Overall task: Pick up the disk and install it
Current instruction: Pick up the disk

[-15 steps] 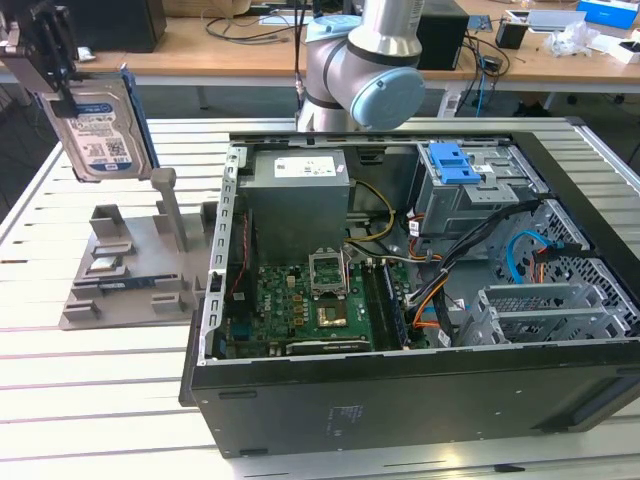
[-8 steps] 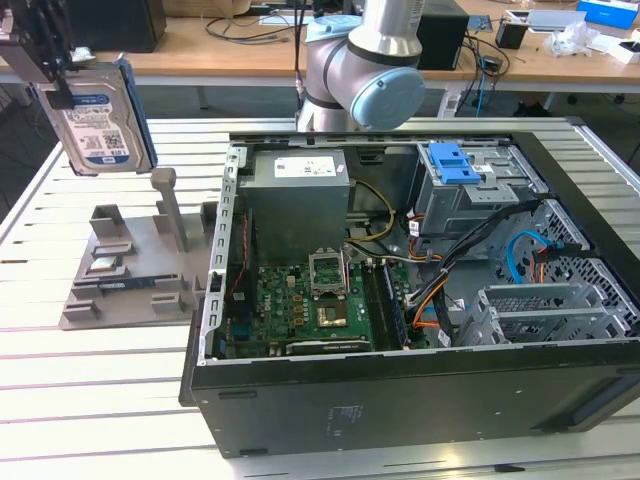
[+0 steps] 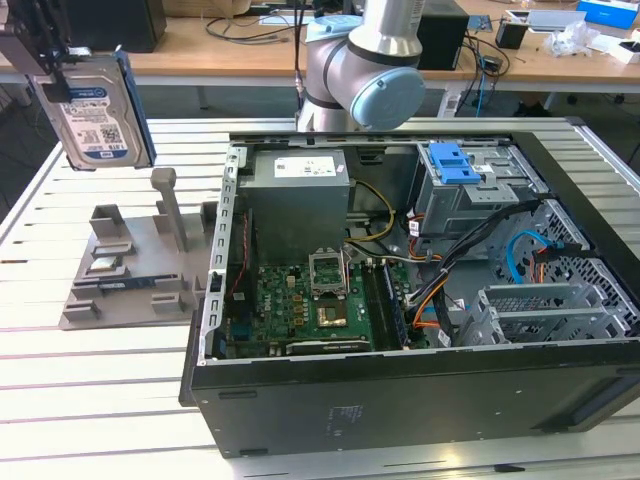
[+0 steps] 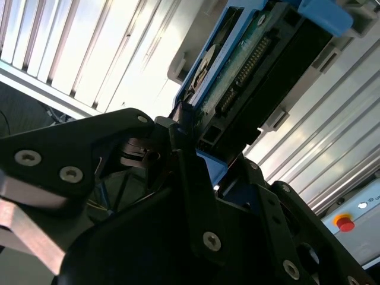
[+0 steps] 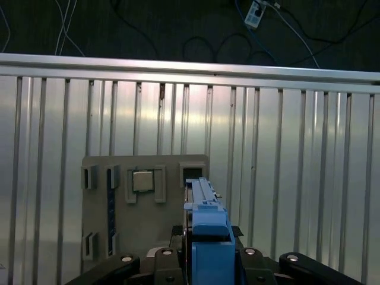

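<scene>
My gripper [image 4: 184, 135] is clamped on the disk [image 3: 100, 105] by its edge. It hangs upright in air over the grey fixture tray [image 3: 130, 275] on the slatted surface [image 3: 90, 400].

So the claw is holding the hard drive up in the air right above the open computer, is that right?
Not quite. The claw does hold the hard drive up in the air, but over the grey holder tray, to the exterior view's left of the open computer, not above it. The exterior view shows this.
</scene>
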